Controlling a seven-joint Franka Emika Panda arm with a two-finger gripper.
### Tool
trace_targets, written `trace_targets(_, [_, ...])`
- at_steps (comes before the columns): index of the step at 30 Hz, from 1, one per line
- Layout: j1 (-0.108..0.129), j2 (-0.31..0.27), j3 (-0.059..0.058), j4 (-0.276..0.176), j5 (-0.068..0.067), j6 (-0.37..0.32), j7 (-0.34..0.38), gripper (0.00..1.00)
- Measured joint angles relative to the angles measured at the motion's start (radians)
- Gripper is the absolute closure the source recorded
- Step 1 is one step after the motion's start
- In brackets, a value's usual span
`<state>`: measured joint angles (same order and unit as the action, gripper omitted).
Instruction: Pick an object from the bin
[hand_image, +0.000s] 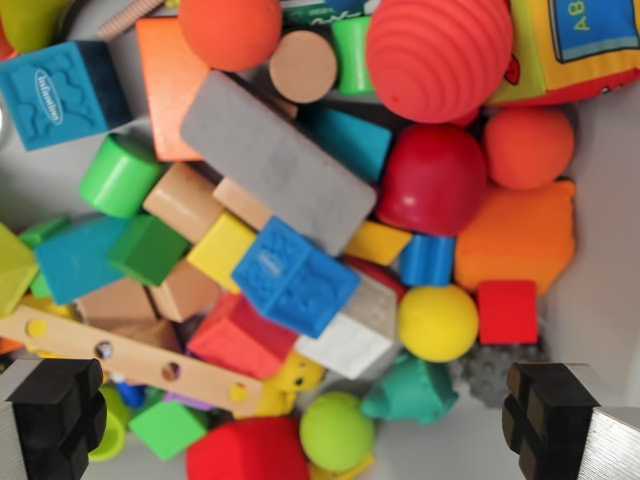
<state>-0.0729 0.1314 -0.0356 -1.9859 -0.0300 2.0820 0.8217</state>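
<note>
I am at the choosing step: my pincer (300, 425) hangs above the bin (610, 300) with nothing picked, and no one toy settled on. The jaws stand spread wide, one black pad (55, 415) at the wrist view's lower left and the other at its lower right, and between them I hold nothing and, as far as I can tell, touch nothing. The bin is crammed. Straight between my pads lie a lime green ball (337, 430), a red block (247, 450) just beside it and a teal moulded toy (412, 390); a little further up sit a yellow ball (437, 322), a small red cube (507, 311) and a blue embossed block (293, 276) lying beside a long grey block (275, 162). A wooden strip with holes (130, 355) runs slantwise across the left side. I judge the next move calls for picking one piece that stands free enough for both pads to drop alongside it; the yellow ball or the lime green ball look likeliest, since round things here have gaps around them. I would need to centre over it, then lower without wedging a pad onto a neighbour. Round toys may roll out as I squeeze, so a centred grip matters.
</note>
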Motion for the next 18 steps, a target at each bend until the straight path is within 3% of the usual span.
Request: trace_targets(18, [-0.001, 0.022, -0.007, 0.002, 0.002, 0.017, 0.065, 0.0])
